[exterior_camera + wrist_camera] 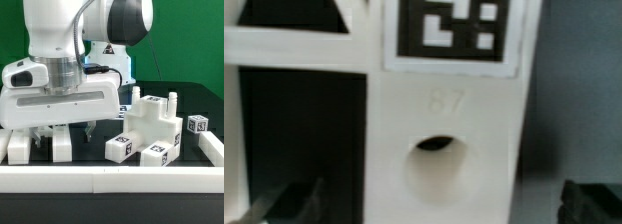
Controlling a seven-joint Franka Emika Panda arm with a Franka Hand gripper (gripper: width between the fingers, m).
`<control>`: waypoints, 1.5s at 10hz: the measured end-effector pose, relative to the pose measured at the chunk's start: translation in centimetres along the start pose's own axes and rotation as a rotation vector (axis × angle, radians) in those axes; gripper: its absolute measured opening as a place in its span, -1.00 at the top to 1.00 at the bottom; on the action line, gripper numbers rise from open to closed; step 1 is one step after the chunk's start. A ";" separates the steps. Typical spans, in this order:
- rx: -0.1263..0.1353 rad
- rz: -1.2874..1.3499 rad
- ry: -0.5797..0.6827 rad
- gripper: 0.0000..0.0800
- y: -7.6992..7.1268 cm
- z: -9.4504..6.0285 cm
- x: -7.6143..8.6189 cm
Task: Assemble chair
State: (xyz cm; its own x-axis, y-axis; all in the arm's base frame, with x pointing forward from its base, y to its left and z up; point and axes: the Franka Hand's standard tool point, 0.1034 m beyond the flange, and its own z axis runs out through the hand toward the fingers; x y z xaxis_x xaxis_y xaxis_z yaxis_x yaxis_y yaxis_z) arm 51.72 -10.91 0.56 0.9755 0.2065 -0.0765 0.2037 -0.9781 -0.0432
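Note:
The chair is partly built, with two legs already joined to the seat. One flat white part [438, 110] fills the wrist view, with a square tag [455, 30] at one end and an oval hole [438, 165] in its face. My gripper [441, 207] is open, with a dark finger on each side of this part and a gap on both sides. In the exterior view the gripper [63, 132] hangs low over that part [60, 145] at the exterior view's left. A cluster of tagged chair parts [150, 125] lies to the exterior view's right.
The left side of a low white wall shows at the exterior view's far left. A small tagged block [197, 124] sits at the far right. The same wall [110, 180] runs along the front and up the right side [212, 148].

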 end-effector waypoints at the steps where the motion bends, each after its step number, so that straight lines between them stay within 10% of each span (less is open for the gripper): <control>1: -0.001 -0.001 0.001 -0.52 -0.1 0.0 0.0; 5: -0.002 -0.001 0.003 0.28 -0.1 0.0 0.1; 15: 0.032 0.081 0.022 0.28 -1.4 -4.0 0.6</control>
State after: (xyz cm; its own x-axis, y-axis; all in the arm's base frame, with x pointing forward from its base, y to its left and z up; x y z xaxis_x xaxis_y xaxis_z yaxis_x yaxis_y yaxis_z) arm 52.33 -9.52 4.58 0.9903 0.1255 -0.0594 0.1213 -0.9902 -0.0698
